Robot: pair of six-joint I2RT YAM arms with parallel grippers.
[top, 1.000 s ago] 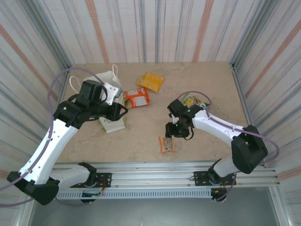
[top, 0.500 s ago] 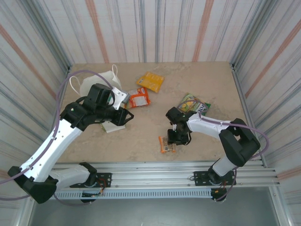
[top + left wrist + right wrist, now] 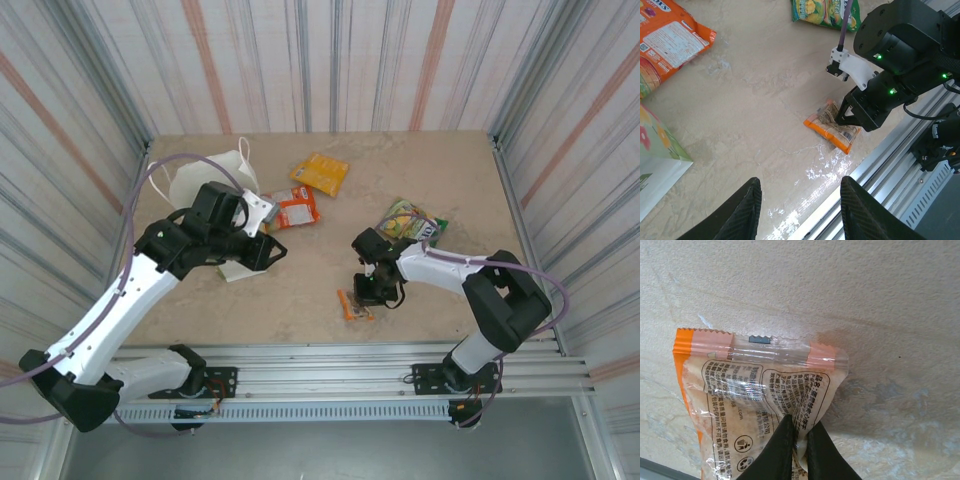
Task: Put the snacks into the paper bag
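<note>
Black fingers of the right gripper (image 3: 799, 432) are pinched tight on a fold of crinkly film at the middle of the small orange bar pack (image 3: 755, 390), which rests on the table (image 3: 320, 270) near its front edge. Light, soft and slippery, it probably wants a hold on the wrapper rather than the crumbly bar. The left gripper (image 3: 800, 182) hovers half open and empty beside the bag (image 3: 195, 185).

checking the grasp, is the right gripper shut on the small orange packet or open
Shut on it: the right gripper pinches a fold of the small orange packet, jaws nearly together, as it lies on the table.
</note>
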